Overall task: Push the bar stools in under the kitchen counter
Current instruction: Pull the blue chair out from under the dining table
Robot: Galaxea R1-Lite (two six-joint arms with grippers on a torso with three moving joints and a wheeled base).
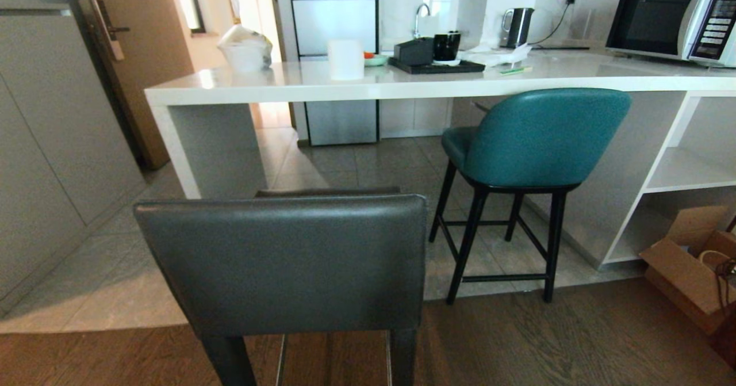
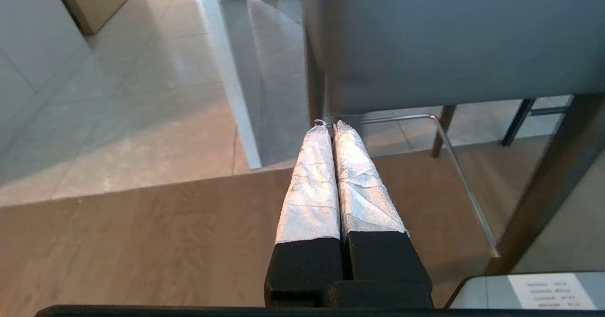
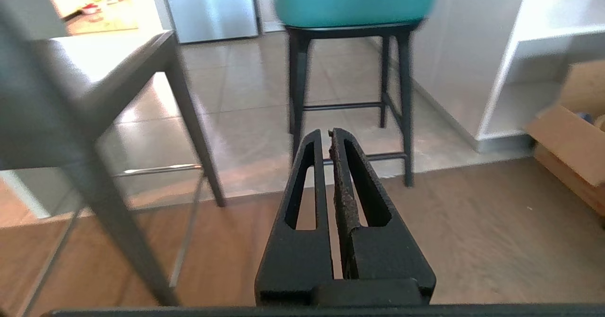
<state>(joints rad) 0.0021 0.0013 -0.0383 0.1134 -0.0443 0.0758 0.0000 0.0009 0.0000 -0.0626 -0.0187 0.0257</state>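
The grey bar stool [image 1: 282,259] stands nearest me on the wood floor, its square back facing me, apart from the kitchen counter [image 1: 356,87]. The teal bar stool [image 1: 540,138] stands further back on the right, its seat partly under the white slab. Neither gripper shows in the head view. My left gripper [image 2: 331,125] is shut and empty, its taped fingers low behind the grey stool's back [image 2: 449,38] near the metal footrest [image 2: 461,175]. My right gripper [image 3: 328,132] is shut and empty, pointing at the teal stool's legs [image 3: 350,95]; the grey stool [image 3: 94,85] is beside it.
An open cardboard box [image 1: 687,271] sits on the floor at the right by the white shelving [image 1: 684,170]. Grey cabinets [image 1: 52,144] line the left. On the counter stand a microwave [image 1: 673,18], a kettle [image 1: 519,26], a black tray [image 1: 437,67] and a black cup [image 1: 346,59].
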